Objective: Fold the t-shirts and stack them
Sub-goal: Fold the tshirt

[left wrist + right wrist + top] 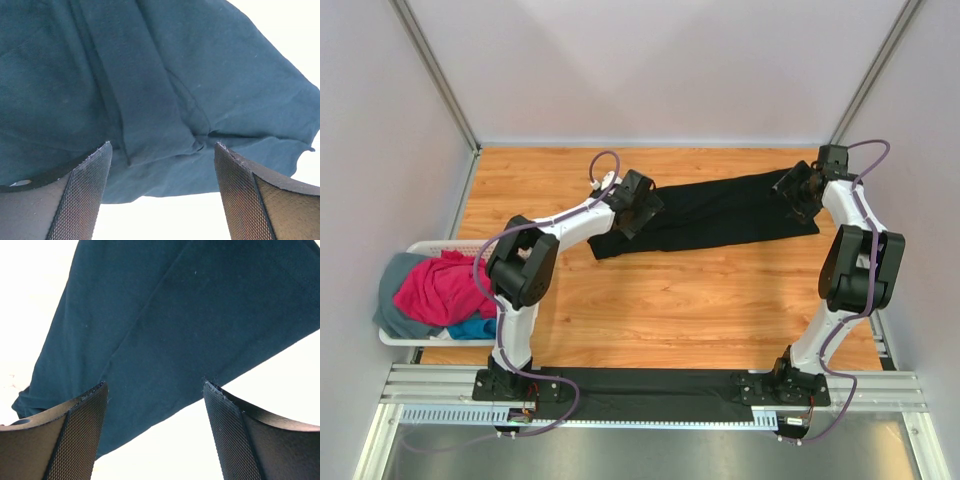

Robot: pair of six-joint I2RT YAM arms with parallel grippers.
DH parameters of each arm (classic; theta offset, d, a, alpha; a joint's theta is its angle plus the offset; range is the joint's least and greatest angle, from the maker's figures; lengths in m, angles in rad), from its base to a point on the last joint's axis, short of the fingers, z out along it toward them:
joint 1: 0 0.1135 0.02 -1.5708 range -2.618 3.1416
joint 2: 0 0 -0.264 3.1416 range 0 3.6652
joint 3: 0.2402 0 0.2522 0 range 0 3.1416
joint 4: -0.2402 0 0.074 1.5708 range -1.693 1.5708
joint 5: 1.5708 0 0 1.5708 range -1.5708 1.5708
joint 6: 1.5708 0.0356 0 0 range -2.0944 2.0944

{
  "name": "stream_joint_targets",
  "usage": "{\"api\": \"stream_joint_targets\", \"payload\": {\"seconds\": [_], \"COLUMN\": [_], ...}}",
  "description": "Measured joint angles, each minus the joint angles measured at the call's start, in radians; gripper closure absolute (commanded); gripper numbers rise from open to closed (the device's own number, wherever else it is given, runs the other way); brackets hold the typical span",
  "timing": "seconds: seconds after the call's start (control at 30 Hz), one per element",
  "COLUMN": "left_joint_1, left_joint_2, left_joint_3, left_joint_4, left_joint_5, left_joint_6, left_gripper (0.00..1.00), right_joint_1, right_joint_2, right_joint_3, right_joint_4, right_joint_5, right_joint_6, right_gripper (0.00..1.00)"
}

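The black t-shirt lies folded into a long strip across the far part of the wooden table. My left gripper hovers over its left end, open and empty; the left wrist view shows the creased cloth between and beyond my fingers. My right gripper hovers over the shirt's right end, open and empty; the right wrist view shows smooth cloth and its near edge between my fingers. The magenta-pink, bright blue and grey shirts lie piled in the basket.
The white slotted basket hangs over the table's left edge. Pale walls enclose the table on three sides. A black cloth strip lies along the metal rail between the arm bases.
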Motion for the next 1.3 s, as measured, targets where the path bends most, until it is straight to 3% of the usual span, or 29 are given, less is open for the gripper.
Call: {"api": "stream_joint_targets", "payload": {"seconds": [0.23, 0.37, 0.67, 1.0, 1.3], "left_joint_1": [0.000, 0.000, 0.000, 0.000, 0.000], "left_joint_2": [0.056, 0.095, 0.132, 0.009, 0.036], "left_joint_3": [0.089, 0.126, 0.179, 0.066, 0.055], "left_joint_4": [-0.030, -0.045, -0.091, -0.112, -0.097], "left_joint_5": [-0.006, -0.008, -0.016, -0.042, -0.027], "left_joint_6": [-0.030, -0.042, -0.041, -0.026, -0.027], "left_gripper": [0.16, 0.29, 0.21, 0.21, 0.23], "right_joint_1": [0.000, 0.000, 0.000, 0.000, 0.000], "right_joint_2": [0.032, 0.036, 0.047, 0.062, 0.065], "right_joint_3": [0.031, 0.037, 0.055, 0.055, 0.055], "right_joint_4": [-0.001, -0.008, -0.015, -0.017, -0.022], "right_joint_5": [0.000, 0.001, 0.001, 0.001, 0.009], "right_joint_6": [0.000, 0.000, 0.000, 0.000, -0.001], "right_gripper": [0.22, 0.22, 0.22, 0.22, 0.22]}}
